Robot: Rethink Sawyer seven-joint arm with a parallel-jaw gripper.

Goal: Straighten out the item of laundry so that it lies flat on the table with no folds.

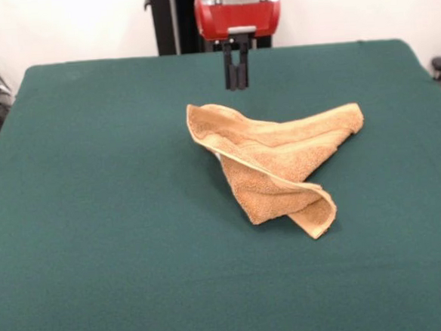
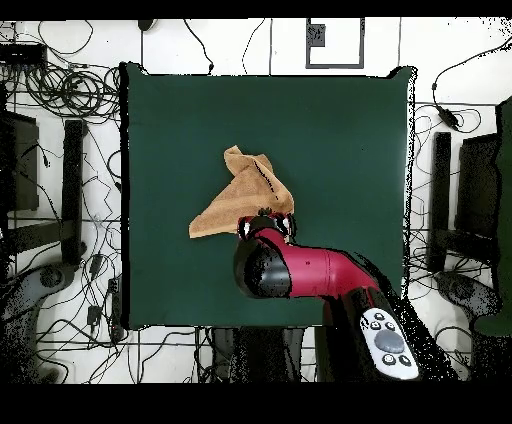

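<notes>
The tan-orange towel (image 1: 277, 165) lies crumpled near the middle of the dark green table (image 1: 96, 220). It is folded over itself in a rough triangle, with one corner curled up at the front (image 1: 319, 219). In the overhead view the towel (image 2: 245, 190) sits just above the arm's head. My gripper (image 1: 237, 79) hangs from the red arm head (image 1: 237, 14) above the table, over the towel's far edge and well above it. Its two black fingers are close together and hold nothing. In the overhead view the gripper (image 2: 266, 226) is mostly hidden under the arm, at the towel's edge nearest the robot.
The red arm (image 2: 310, 272) reaches in from the robot's side of the table. Cables and stands (image 2: 60, 200) surround the table on the floor. Bare green cloth lies on all sides of the towel.
</notes>
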